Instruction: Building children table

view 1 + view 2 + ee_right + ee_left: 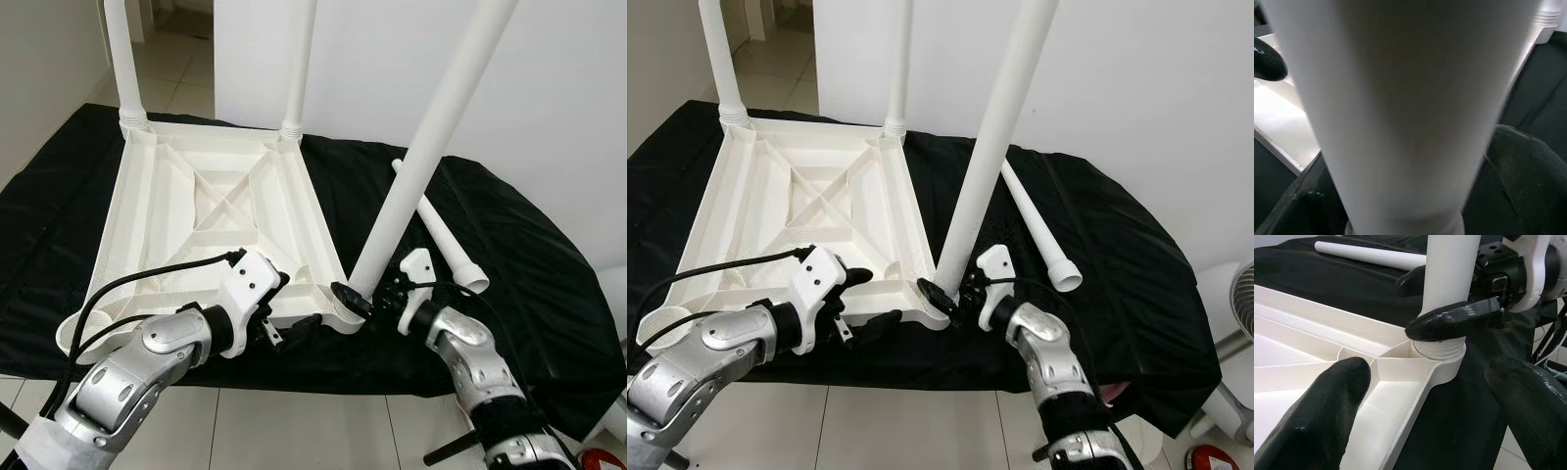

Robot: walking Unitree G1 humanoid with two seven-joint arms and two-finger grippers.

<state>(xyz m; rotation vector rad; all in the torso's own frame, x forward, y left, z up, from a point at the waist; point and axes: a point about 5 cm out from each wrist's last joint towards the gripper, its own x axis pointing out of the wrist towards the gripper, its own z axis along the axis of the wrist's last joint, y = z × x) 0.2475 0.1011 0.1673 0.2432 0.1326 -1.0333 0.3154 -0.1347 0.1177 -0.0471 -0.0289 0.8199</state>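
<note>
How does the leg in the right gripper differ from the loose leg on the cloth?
The held leg stands tilted with its base at the near corner socket of the upturned tabletop; the loose leg lies flat on the black cloth, apart from the tabletop. The right gripper clamps the held leg low down; nothing touches the loose leg. Both are white tapered tubes.

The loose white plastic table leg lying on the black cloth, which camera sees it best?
The left eye view: the loose white plastic leg lies whole there. The right eye view shows it too; the left wrist view catches part.
</note>
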